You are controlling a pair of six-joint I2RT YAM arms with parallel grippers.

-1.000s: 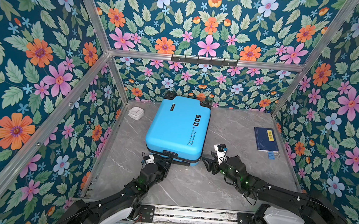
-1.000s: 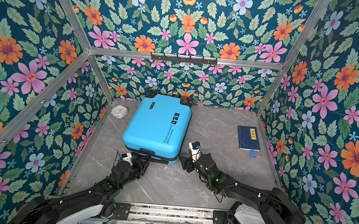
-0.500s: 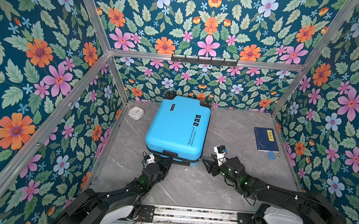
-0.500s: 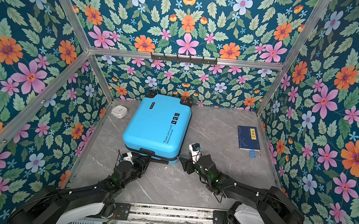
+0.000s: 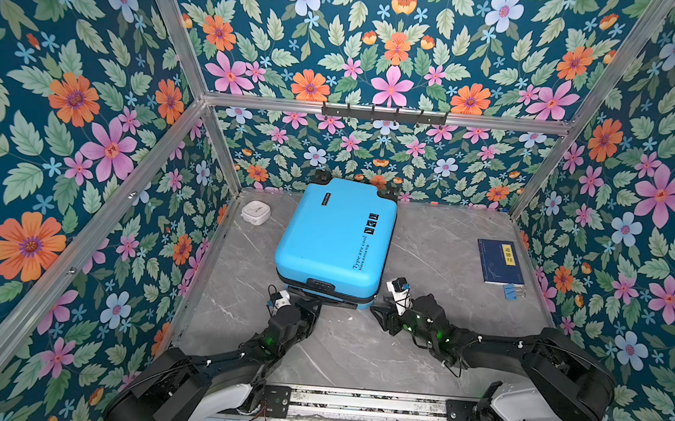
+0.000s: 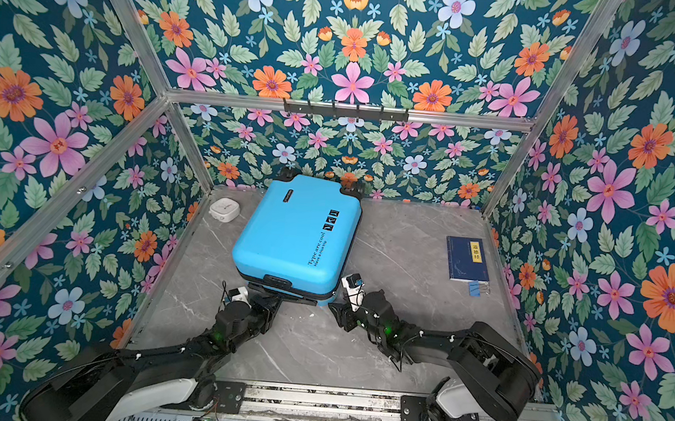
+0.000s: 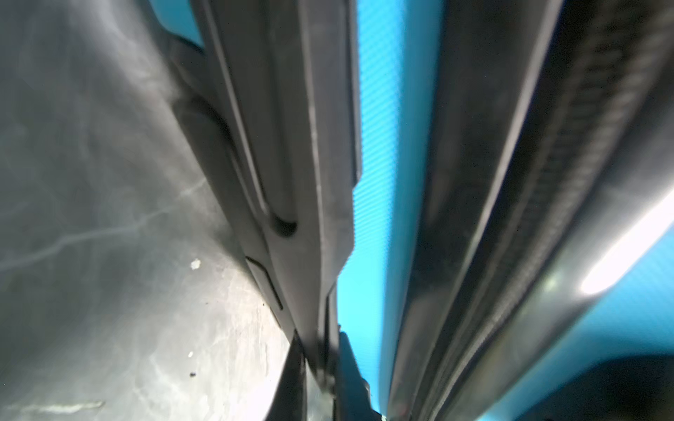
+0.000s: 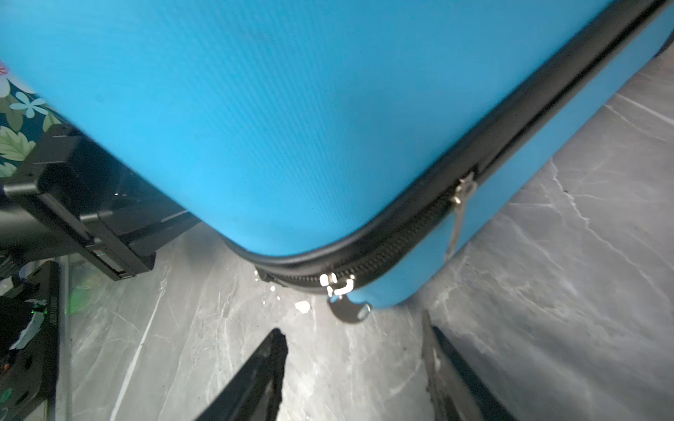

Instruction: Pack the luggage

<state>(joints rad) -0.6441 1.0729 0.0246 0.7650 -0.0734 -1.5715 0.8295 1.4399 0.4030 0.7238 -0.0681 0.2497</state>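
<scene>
Luggage is laid flat and zipped on counter. Its handle is clenched by left jaws. Right jaws are closing, empty, near its corner zipper pull. Likely risks: thin handle slipped from pinch, luggage dragged, pull missed.

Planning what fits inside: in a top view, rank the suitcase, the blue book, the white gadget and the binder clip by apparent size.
Largest to smallest:
1. suitcase
2. blue book
3. white gadget
4. binder clip
None look alike.
</scene>
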